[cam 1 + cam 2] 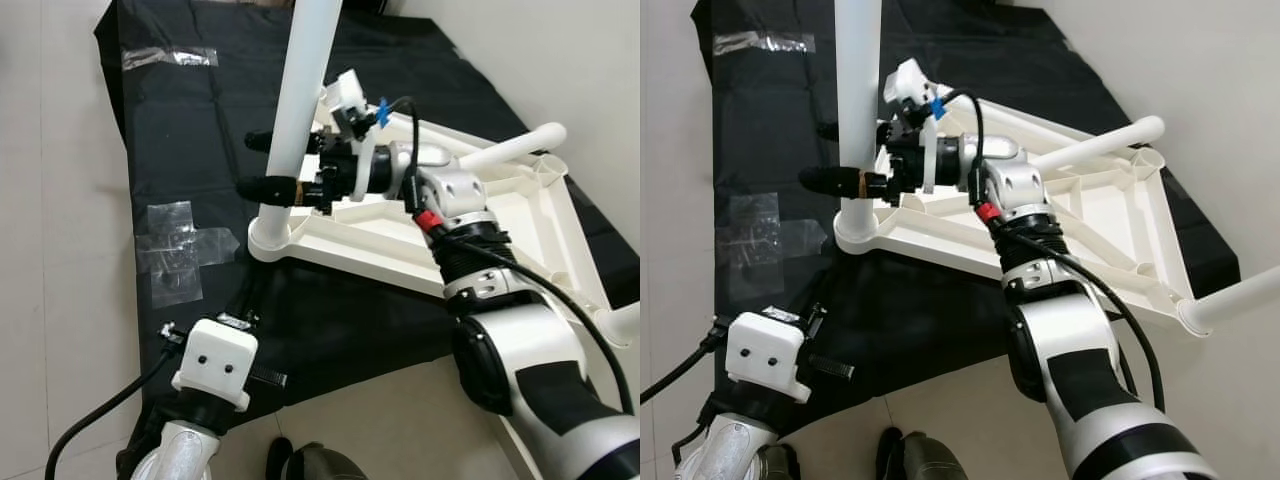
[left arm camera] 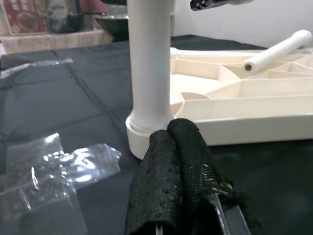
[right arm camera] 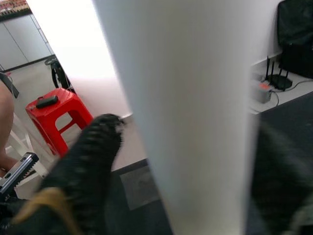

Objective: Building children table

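**One leg between the fingers, and a tilt away from trouble**

One white table leg stands upright in the corner socket of the upturned white tabletop, which lies on a black cloth spread over a table. The right gripper has its two black fingers on either side of this leg, well above the socket, open around it; the right wrist view has the leg between the two dark fingers.

The left gripper rests low near the same corner, its fingers pressed together on nothing, pointing at the foot of the leg.

The main risk, judging from this, is a sideways pull. With the fingers around the leg well above the base, any skewed push could tilt the leg in its socket, jam it, or drag the light tabletop across the cloth. A second leg lies across the tabletop behind the fingers and could be knocked by the right arm. The crumpled clear tape beside the socket could snag the left fingers.
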Robot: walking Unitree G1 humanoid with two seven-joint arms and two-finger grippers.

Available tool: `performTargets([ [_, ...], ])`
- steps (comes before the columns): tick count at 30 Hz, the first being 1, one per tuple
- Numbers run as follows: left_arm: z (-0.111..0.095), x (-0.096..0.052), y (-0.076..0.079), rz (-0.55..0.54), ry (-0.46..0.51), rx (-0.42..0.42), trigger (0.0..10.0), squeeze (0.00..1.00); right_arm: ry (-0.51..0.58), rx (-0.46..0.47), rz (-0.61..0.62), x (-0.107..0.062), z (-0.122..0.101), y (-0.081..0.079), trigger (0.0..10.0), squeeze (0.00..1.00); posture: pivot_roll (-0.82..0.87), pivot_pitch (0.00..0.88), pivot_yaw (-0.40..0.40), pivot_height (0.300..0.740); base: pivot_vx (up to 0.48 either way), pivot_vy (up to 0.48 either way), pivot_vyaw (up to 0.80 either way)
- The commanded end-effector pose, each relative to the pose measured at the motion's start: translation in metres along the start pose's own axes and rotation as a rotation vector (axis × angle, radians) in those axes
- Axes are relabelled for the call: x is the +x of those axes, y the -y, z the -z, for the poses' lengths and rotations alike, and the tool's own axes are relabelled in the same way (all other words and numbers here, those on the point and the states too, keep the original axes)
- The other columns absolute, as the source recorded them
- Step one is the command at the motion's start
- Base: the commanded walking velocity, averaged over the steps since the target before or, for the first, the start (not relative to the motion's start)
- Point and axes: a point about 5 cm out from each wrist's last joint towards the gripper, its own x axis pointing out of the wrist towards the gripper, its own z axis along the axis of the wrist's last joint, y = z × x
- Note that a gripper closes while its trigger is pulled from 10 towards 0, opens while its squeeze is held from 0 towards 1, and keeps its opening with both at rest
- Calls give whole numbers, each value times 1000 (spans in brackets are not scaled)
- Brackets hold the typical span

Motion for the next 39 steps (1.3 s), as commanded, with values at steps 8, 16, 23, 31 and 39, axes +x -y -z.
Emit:
performTargets([
  [8, 0, -1, 2, 15, -24, -14, 10000, 0, 14, -33, -73, -24, -14, 1, 0, 0, 99, 258, -237, 740, 0, 0, 0],
  [16, 7, 6, 2, 20, -26, -11, 10000, 0, -1, -64, 82, -42, 1, -8, 0, 0, 64, 201, -244, 740, 0, 0, 0],
  [23, 17, 11, -1, 22, -27, -3, 10000, 0, -91, 195, 724, -20, 79, -26, 0, 0, 54, 125, -252, 740, 0, 0, 0],
  [31, 42, 26, -12, 9, -56, 28, 10000, 0, -152, 223, 898, 52, 115, -49, 0, 0, 69, 17, -201, 740, 0, 0, 0],
  [39, 52, 30, -15, -1, -57, 47, 10000, 0, -104, 247, 874, 77, 100, -61, 10000, 0, 82, 0, -195, 740, 0, 0, 0],
])
